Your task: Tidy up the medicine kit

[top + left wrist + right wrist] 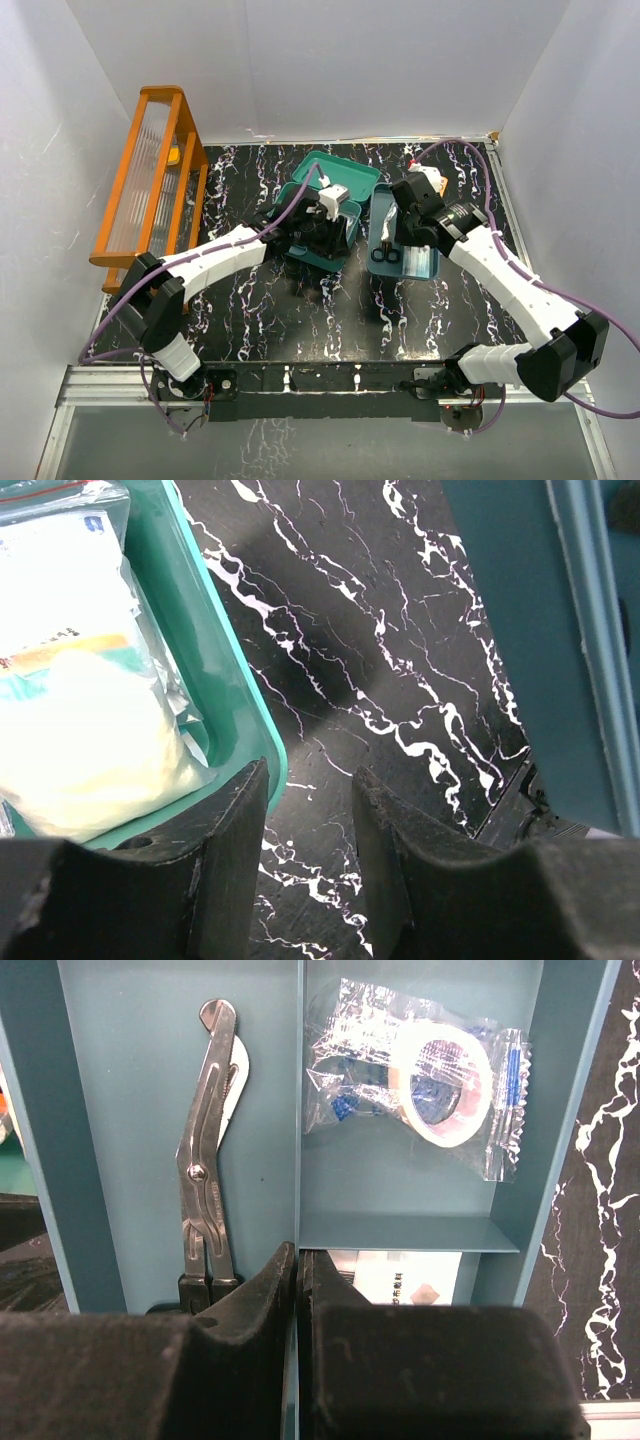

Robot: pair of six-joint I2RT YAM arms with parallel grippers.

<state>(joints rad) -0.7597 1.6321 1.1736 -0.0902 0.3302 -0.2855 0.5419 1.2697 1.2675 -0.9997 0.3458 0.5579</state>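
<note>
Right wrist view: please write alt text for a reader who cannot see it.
The right gripper, shut, straddles the central divider of a teal tray. Metal scissors lie in the left compartment; a wrapped tape roll lies upper right, a printed packet below it.

- White pouch (70, 710) in the teal box (225, 680): rows of small dark print beside an orange stripe, plus a small blue mark near the top, all too blurred to read.
- White packet (400, 1278) in the tray (110, 1110): a dark diamond-shaped logo and tiny characters, too small to read.
- Clear wrapper (500, 1080) around a tape roll: blue print, no legible words.
</note>
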